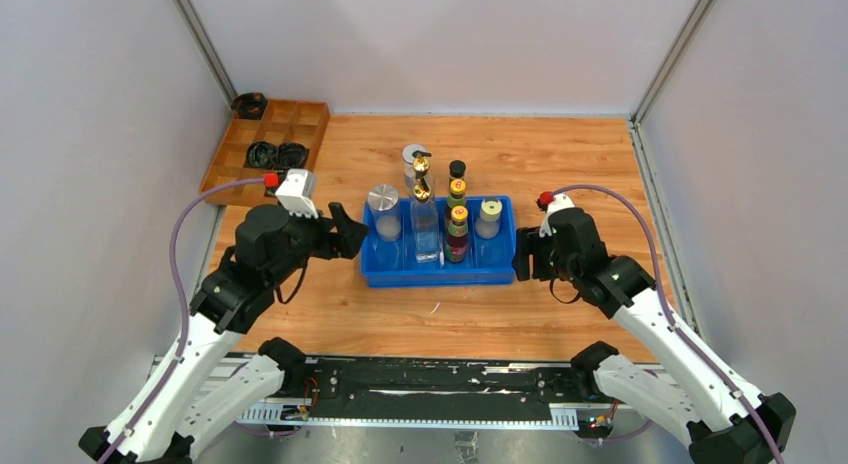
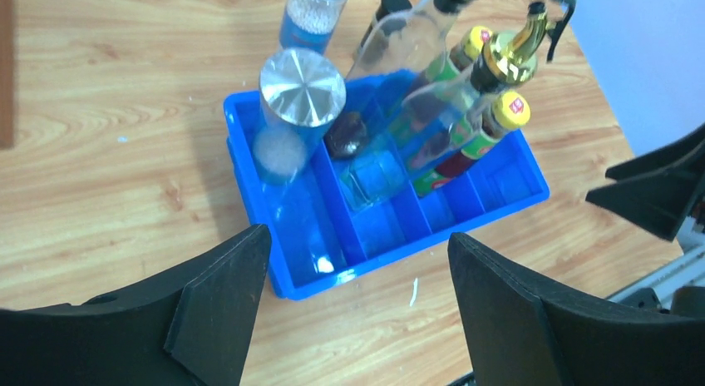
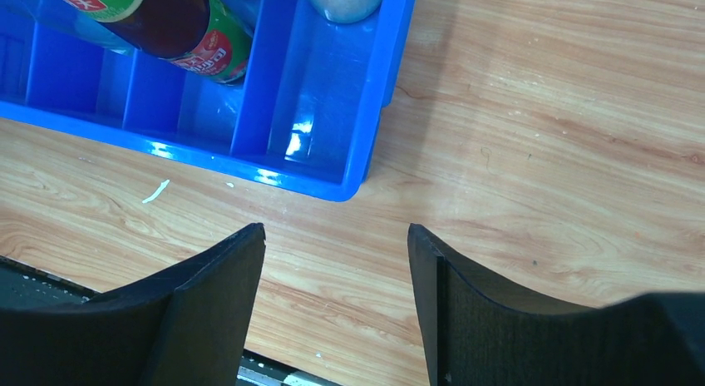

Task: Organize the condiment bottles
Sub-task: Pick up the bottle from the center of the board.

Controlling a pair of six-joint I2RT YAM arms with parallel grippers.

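Observation:
A blue divided bin (image 1: 440, 272) sits mid-table. In it stand a silver-lidded clear jar (image 1: 383, 210), a tall clear gold-spouted bottle (image 1: 424, 224), two dark yellow-capped sauce bottles (image 1: 457, 232) and a cream-lidded jar (image 1: 488, 217). Just behind the bin stand another silver-lidded jar (image 1: 412, 160), a second gold-spouted bottle (image 1: 421, 168) and a small black-capped bottle (image 1: 457, 170). My left gripper (image 1: 350, 232) is open and empty at the bin's left end; its wrist view (image 2: 357, 278) shows the bin (image 2: 291, 195). My right gripper (image 1: 522, 259) is open and empty at the bin's right end (image 3: 335, 261).
A brown wooden divided tray (image 1: 300, 119) lies at the back left with black coiled rings (image 1: 265, 156) in it, and another ring (image 1: 248, 105) lies behind it. Grey walls close in the left, back and right sides. A small white scrap (image 1: 435, 308) lies in front of the bin.

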